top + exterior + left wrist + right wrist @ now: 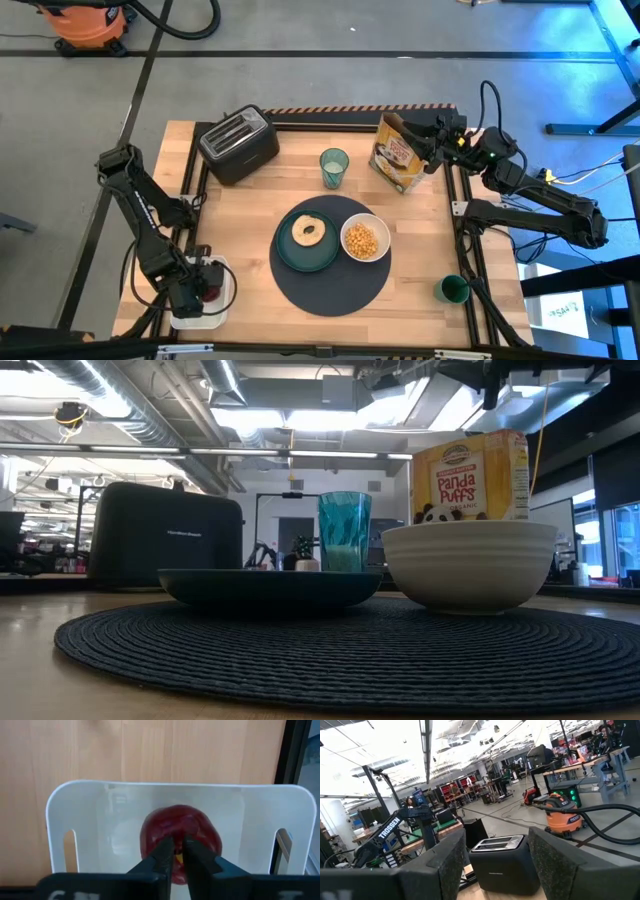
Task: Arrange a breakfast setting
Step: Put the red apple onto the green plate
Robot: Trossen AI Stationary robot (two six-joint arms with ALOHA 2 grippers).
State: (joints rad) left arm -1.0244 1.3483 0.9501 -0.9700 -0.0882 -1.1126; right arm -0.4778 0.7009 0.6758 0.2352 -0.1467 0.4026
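two grippers are logged. left gripper (174,854) is pressed almost together directly over the red fruit (181,840) in the white tray (80,810); fingers are closing on the top of the fruit to grip it. right gripper (495,865) is spread, beside the cereal box (398,152), marked "panda puffs".

Left gripper (203,291) low at seven o'clock, fingers nearly closed, right gripper (432,146) raised at one o'clock, fingers spread.
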